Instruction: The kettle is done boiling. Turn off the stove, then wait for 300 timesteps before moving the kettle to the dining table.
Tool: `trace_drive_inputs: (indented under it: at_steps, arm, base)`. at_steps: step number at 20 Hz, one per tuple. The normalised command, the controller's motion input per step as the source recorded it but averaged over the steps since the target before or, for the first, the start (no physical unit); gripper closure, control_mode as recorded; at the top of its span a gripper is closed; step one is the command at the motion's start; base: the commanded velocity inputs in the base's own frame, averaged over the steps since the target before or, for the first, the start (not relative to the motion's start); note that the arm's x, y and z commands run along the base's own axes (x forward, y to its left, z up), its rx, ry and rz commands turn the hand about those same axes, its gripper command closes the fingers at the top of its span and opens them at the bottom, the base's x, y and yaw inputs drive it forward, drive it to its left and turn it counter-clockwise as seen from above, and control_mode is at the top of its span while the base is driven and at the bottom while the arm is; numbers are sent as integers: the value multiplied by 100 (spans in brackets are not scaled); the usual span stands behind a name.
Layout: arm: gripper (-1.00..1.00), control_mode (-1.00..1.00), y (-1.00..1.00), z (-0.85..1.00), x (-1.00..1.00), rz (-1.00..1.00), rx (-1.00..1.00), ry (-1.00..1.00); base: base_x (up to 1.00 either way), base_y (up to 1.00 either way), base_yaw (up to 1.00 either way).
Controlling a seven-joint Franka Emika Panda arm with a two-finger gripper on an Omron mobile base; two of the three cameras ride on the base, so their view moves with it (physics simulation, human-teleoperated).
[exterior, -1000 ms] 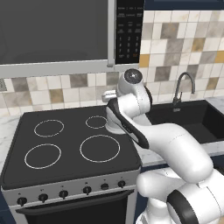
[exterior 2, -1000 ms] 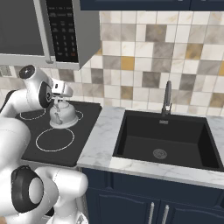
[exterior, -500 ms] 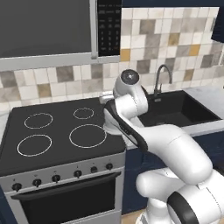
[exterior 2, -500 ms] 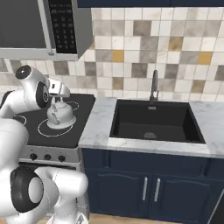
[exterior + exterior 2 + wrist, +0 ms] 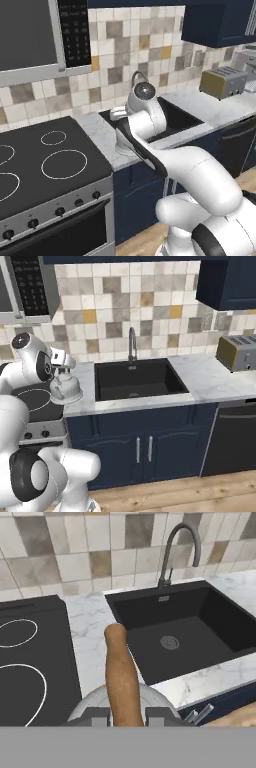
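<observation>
The kettle [image 5: 65,388] is up in the air, over the worktop [image 5: 210,378] strip between the stove [image 5: 45,165] and the sink [image 5: 137,378]. The gripper [image 5: 127,714] holds it from above, and its jaws are pinching the brown handle [image 5: 120,672] at the top of the arch.

The kettle is hard metal and will not bend or break. It probably has hot water inside, so it is likely heavy, and the water can slosh. The handle is smooth and round, so the kettle may swing or tip under the jaws. The middle of the handle is the best place to hold, because the kettle hangs straight there. It should stay upright so nothing spills.

The tap [image 5: 131,342] stands close behind the sink and sticks up, so the kettle could bump it. A toaster [image 5: 239,352] sits far along the worktop, well apart. The microwave [image 5: 37,42] hangs over the stove. Blue cupboards [image 5: 225,281] hang high on the wall
</observation>
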Motion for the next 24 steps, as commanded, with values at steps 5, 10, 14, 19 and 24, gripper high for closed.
trace_drive_inputs:
  at_steps: [5, 10, 14, 19, 24]
  arm:
    - [100, 100, 0, 0, 0, 0, 0, 0]
    - [100, 100, 0, 0, 0, 0, 0, 0]
    - [100, 100, 0, 0, 0, 0, 0, 0]
    - [100, 100, 0, 0, 0, 0, 0, 0]
    - [100, 100, 0, 0, 0, 0, 0, 0]
  base:
    - [-17, 2, -52]
    - [-11, 4, -53]
    - [-3, 5, -54]
    - [-1, 2, -53]
    - [-7, 0, -52]
